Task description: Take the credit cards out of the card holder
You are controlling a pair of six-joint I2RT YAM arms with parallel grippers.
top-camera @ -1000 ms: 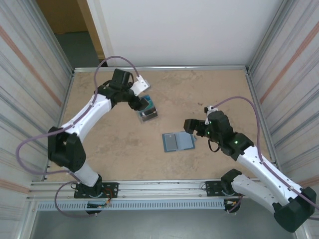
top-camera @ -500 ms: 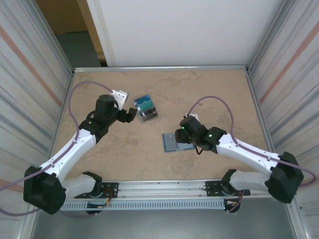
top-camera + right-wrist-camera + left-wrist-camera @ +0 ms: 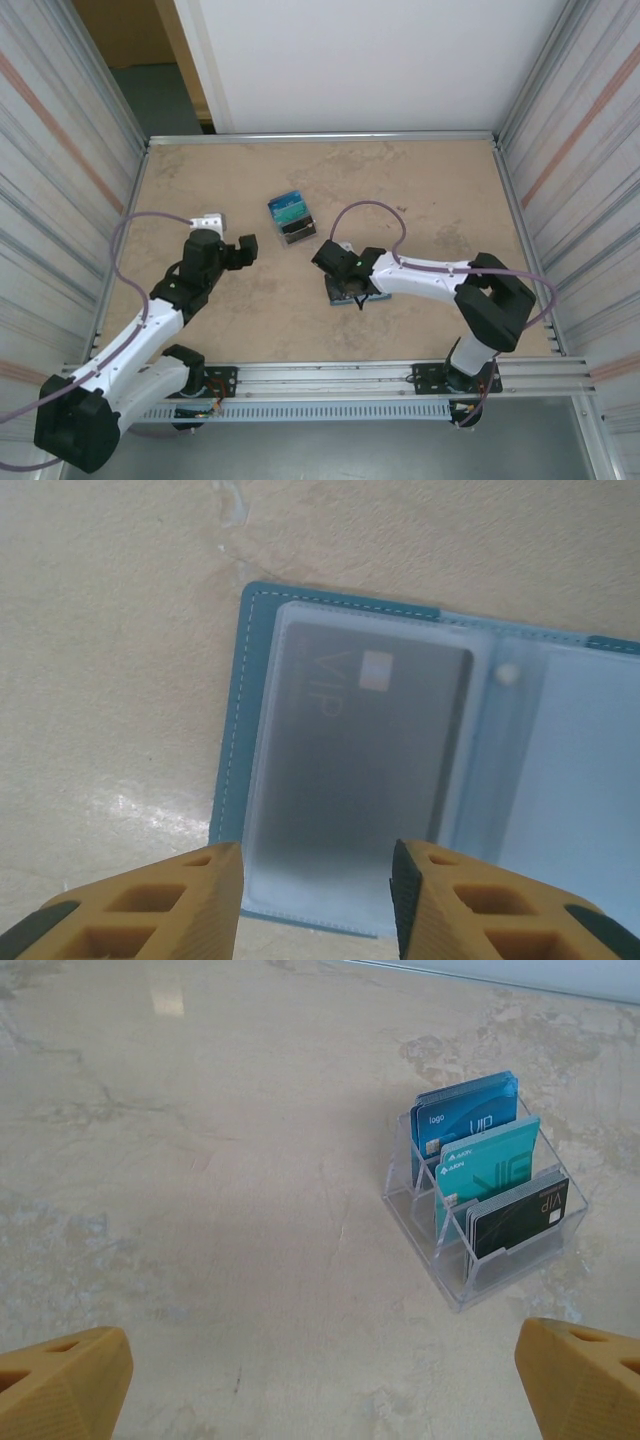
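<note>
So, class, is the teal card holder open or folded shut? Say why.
Open: the card holder lies spread flat, inner pockets facing up, a dark card visible inside one.

Beige marbled tabletop [image 3: 420, 190]; white back wall [image 3: 370, 60]; ribbed metal side panels [image 3: 60, 150].

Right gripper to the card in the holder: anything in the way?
Only the frosted pocket: the dark VIP card sits under it in the open card holder, directly below the right gripper. Nothing else lies between them.
</note>
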